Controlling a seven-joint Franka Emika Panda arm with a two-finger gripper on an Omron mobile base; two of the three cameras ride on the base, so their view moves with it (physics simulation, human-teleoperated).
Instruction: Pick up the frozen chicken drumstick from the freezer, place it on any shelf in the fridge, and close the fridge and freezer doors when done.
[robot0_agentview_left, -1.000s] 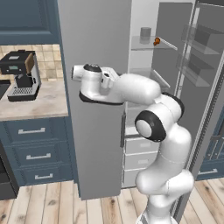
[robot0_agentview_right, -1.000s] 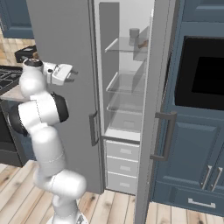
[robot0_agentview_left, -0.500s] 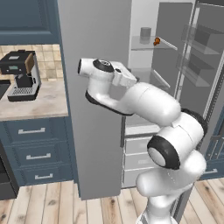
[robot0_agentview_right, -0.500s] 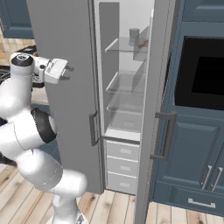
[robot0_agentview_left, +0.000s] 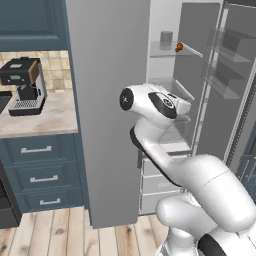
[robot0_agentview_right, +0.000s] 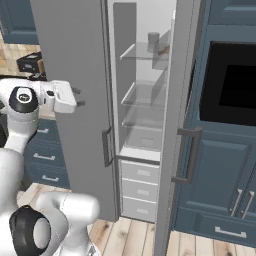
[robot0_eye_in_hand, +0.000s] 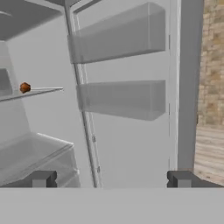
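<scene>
White arm holds the hand (robot0_agentview_right: 78, 97) level, fingers wide apart, facing the freezer (robot0_agentview_right: 145, 95).

Orange-brown drumstick (robot0_agentview_left: 178, 47); grey cylinder (robot0_agentview_left: 166, 40); grey doors (robot0_agentview_left: 107, 100); grey-white freezer (robot0_agentview_right: 145, 100) interior; blue cabinets (robot0_agentview_left: 42, 175); black coffee machine (robot0_agentview_left: 25, 85); pale wood-plank floor (robot0_agentview_left: 60, 235).

Setting: a home kitchen. At my 12 o'clock, a tall grey fridge-freezer (robot0_agentview_left: 107, 100) with only the right door open, glass shelves (robot0_agentview_right: 142, 95) and drawers (robot0_agentview_right: 140, 187) inside. At my 10 o'clock, a beige counter (robot0_agentview_left: 37, 120) over blue cabinets (robot0_agentview_left: 42, 177), carrying a coffee machine (robot0_agentview_left: 24, 85) against a tiled wall. At 2 o'clock, a built-in oven (robot0_agentview_right: 232, 82). Floor (robot0_agentview_left: 75, 230): light wood planks.
</scene>
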